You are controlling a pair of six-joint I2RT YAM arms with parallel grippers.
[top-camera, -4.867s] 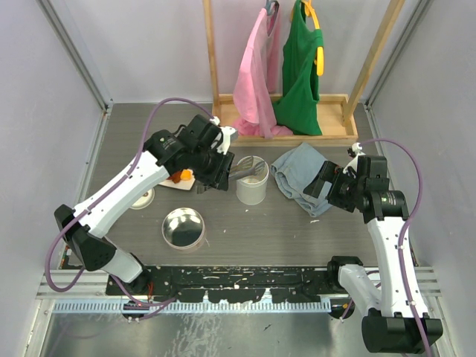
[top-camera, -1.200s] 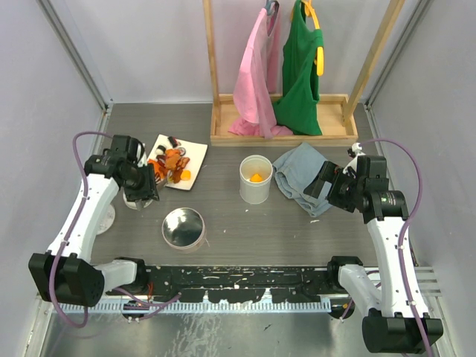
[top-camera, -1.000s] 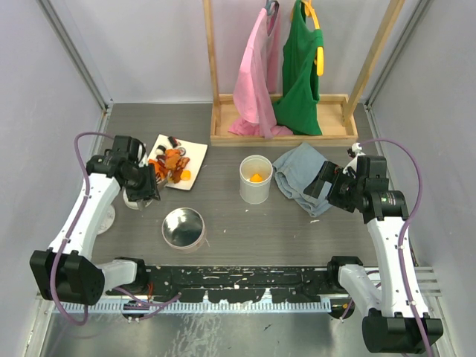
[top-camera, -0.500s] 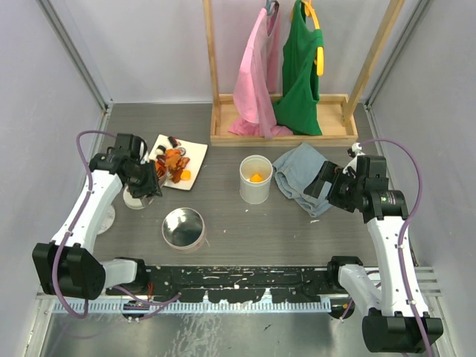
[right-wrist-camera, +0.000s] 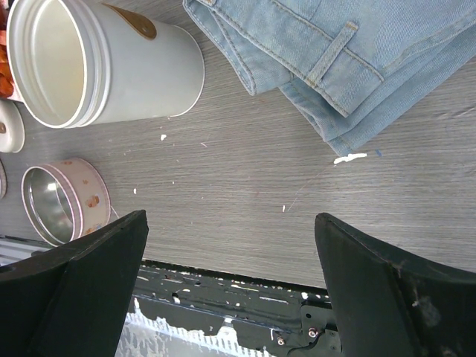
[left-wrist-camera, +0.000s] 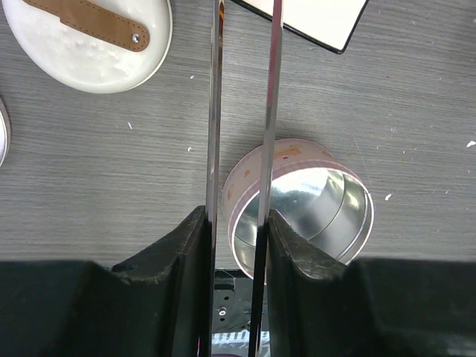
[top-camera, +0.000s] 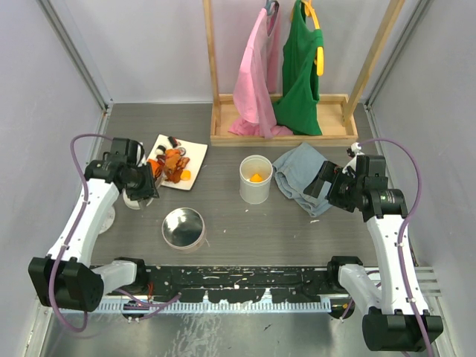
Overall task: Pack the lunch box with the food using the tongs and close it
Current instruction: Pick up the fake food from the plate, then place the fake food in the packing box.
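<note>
The tongs [left-wrist-camera: 271,111] run up the left wrist view as two thin metal arms, and my left gripper [left-wrist-camera: 236,223] is shut on them. From above, that gripper [top-camera: 140,190] sits just left of the white plate [top-camera: 196,152] holding orange, red and dark food [top-camera: 172,162]. The tong tips leave the wrist view near the plate's corner [left-wrist-camera: 312,18]. The white cylindrical lunch box [top-camera: 254,180] stands mid-table with one orange piece [top-camera: 255,178] inside. My right gripper [top-camera: 327,186] hovers open, nothing between its fingers [right-wrist-camera: 97,275], right of the lunch box [right-wrist-camera: 111,67].
A pink-rimmed metal tin [top-camera: 183,227] [left-wrist-camera: 305,216] lies near the front. A white round lid with a brown strap [left-wrist-camera: 89,33] sits left of the tongs. Folded jeans [top-camera: 300,177] [right-wrist-camera: 349,59] lie beside the lunch box. A wooden rack [top-camera: 282,130] with hanging clothes stands at the back.
My left arm has swung from over the lunch box back beside the plate, and an orange piece now lies inside. In the last second the left jaws squeezed the tongs narrower. Right arm unmoved.
</note>
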